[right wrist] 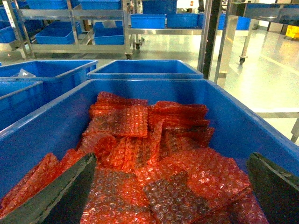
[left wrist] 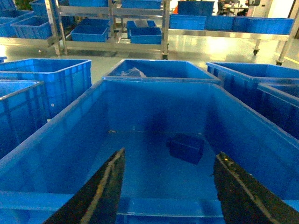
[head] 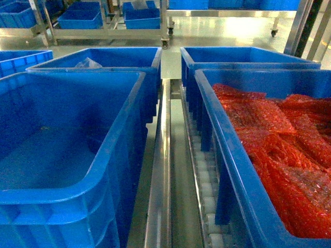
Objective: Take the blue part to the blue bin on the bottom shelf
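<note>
While the left end effector [left wrist: 168, 186] is still opening and empty, the blue part [left wrist: 186, 148] just ahead should be straddled squarely.

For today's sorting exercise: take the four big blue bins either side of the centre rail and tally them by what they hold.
Holding red bubble wrap: 1, the front right bin
Holding a blue part: 1, the front left bin
Holding a clear bag: 1, the back left bin
Contents hidden: 1, the back right bin
Total: 4
</note>
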Motion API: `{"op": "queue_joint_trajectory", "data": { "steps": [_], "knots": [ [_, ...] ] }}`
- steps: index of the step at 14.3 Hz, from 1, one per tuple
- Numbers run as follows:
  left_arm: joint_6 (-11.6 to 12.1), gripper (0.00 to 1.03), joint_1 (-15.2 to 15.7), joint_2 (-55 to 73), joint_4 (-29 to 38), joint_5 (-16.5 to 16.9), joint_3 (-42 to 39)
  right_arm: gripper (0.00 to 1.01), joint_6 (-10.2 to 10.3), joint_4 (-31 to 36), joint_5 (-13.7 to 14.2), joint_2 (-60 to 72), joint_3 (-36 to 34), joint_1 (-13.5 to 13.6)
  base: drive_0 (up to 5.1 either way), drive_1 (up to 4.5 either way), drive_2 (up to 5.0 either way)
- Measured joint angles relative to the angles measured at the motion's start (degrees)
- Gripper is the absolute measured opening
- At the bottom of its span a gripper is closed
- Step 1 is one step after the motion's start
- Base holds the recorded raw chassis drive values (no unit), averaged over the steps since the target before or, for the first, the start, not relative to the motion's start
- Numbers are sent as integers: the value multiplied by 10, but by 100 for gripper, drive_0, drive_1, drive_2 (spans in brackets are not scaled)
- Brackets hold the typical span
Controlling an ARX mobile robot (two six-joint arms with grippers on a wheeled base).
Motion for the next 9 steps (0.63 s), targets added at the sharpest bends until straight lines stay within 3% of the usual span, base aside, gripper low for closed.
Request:
{"op": "queue_joint_trajectory", "data": {
  "steps": [1,9],
  "knots": [
    [0,99,0,0,0,0,0,98,0,0,0,0,0,0,0,0,0],
    [1,98,0,0,0,0,0,98,0,0,0,0,0,0,0,0,0]
  ]
}}
